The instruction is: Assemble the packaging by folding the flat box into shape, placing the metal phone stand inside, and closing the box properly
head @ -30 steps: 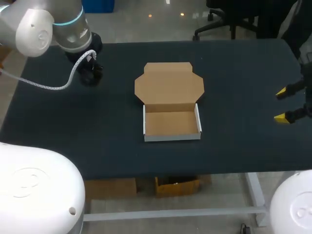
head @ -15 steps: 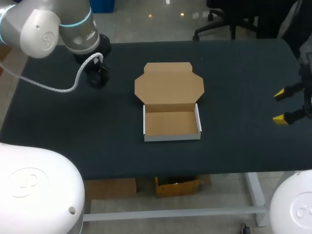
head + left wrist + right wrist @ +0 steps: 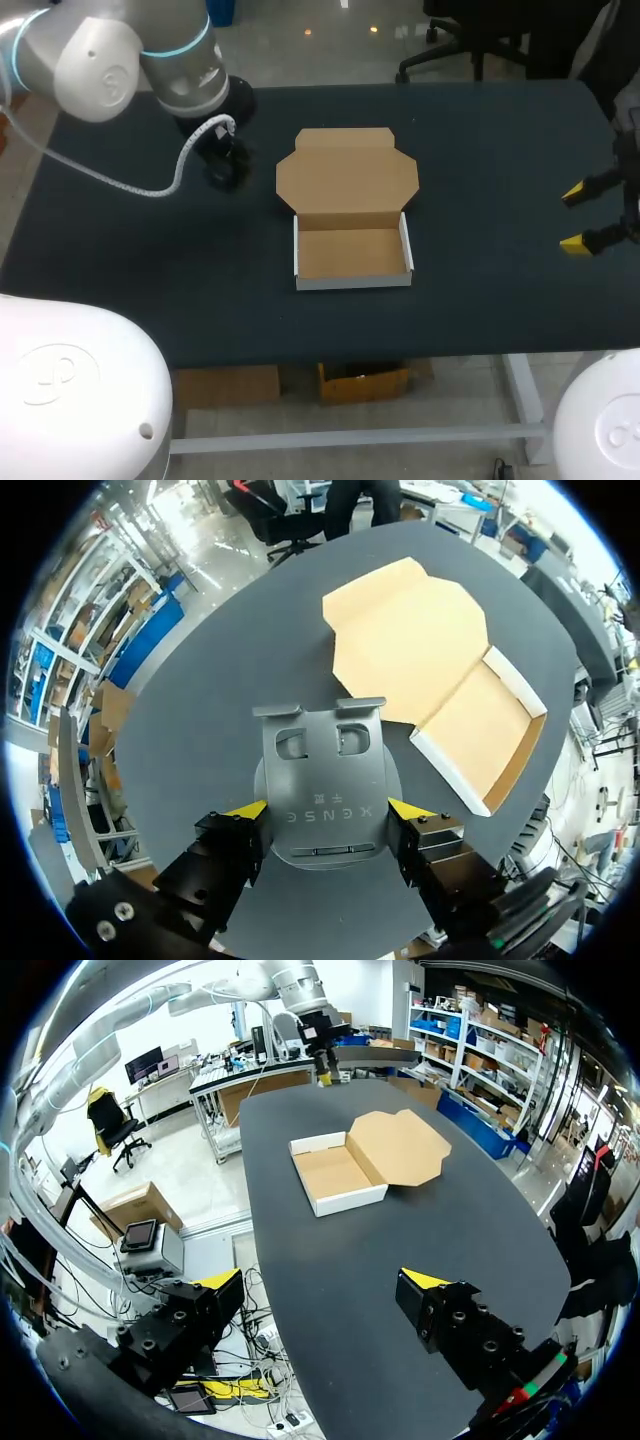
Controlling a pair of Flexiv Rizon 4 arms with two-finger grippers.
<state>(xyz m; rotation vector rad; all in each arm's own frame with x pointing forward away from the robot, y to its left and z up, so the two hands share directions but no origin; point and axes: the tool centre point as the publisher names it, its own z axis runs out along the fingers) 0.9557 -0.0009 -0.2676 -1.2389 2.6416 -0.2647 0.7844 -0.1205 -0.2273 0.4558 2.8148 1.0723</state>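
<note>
Sliding in from its corner, the left arm has brought its tool [image 3: 222,165] closer to the box [image 3: 352,253] than it was in the earlier frames. The right tool [image 3: 582,217] has barely shifted. The left tool is clamped on the metal phone stand [image 3: 323,780], a yellow tip pressing each side of the grey plate. The box lies near this tool, ahead and off to one side. Its tray is open upward and its lid [image 3: 347,170] is spread flat on the surface [image 3: 480,140]. The right tool's fingers stand wide apart with nothing between them, and the box is well ahead of it.
</note>
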